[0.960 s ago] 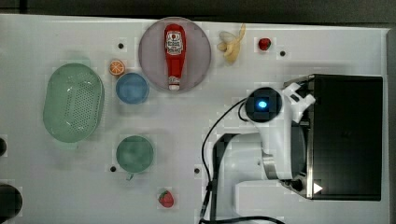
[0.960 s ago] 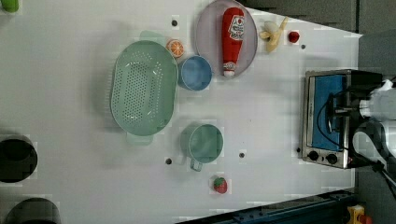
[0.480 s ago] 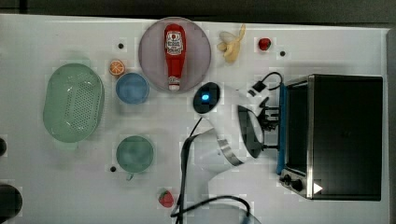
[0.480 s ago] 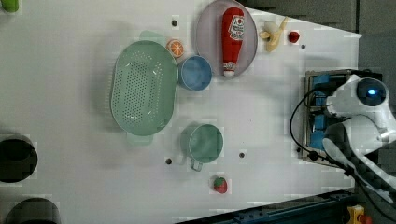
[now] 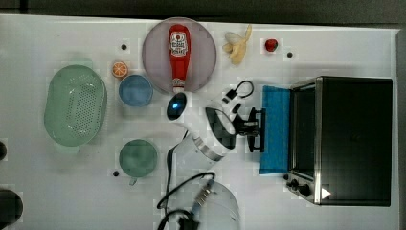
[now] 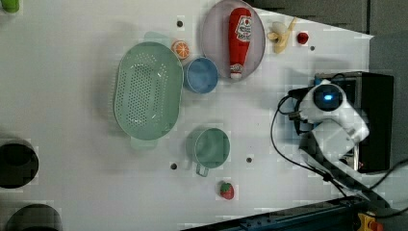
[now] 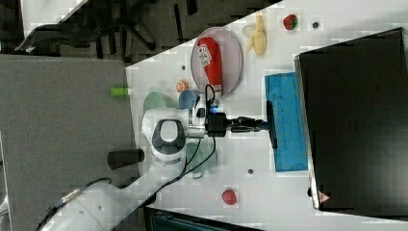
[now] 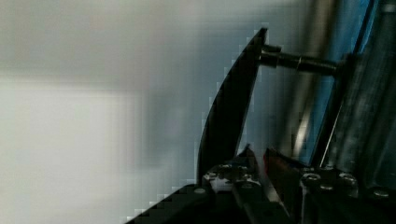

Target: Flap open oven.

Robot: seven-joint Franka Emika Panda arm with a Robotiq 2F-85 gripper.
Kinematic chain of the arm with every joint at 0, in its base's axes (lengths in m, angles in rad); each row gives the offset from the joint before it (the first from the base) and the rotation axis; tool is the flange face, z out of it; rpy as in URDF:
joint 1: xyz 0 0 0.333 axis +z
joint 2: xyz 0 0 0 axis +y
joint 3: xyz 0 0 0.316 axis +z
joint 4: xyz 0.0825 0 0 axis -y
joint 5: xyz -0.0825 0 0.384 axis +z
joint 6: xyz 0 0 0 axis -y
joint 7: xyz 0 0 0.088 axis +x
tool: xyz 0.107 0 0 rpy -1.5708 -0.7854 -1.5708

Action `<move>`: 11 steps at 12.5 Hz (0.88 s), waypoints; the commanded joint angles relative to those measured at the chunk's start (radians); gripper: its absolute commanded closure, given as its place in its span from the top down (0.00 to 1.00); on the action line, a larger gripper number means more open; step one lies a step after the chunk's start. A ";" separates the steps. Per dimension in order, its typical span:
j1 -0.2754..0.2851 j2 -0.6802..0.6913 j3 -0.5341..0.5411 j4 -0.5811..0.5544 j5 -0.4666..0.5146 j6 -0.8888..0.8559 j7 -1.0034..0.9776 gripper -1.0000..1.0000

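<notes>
We see the oven (image 5: pixel 352 139) door (image 5: pixel 275 129) partly open, our gripper (image 5: pixel 256 129) clenched on its handle (image 5: pixel 262 130). A ketchup bottle (image 5: pixel 178 50) on a plate (image 5: pixel 203 57), a banana (image 5: pixel 238 45) and cup (image 5: pixel 138 159) lie well apart.

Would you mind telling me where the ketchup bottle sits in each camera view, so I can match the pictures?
Top view: ketchup bottle lies top centre, on the plate.
Left view: top, right of centre.
Right view: upper centre.
Wrist view: I cannot find it.
Shared landmark: the banana beside the plate.
</notes>
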 commanded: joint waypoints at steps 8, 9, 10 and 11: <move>0.026 0.037 0.005 0.080 0.120 0.044 0.241 0.18; 0.021 0.008 0.006 0.079 0.206 0.074 0.232 0.18; 0.020 -0.023 0.006 0.078 0.290 0.095 0.230 0.18; 0.020 -0.058 0.006 0.078 0.379 0.101 0.230 0.18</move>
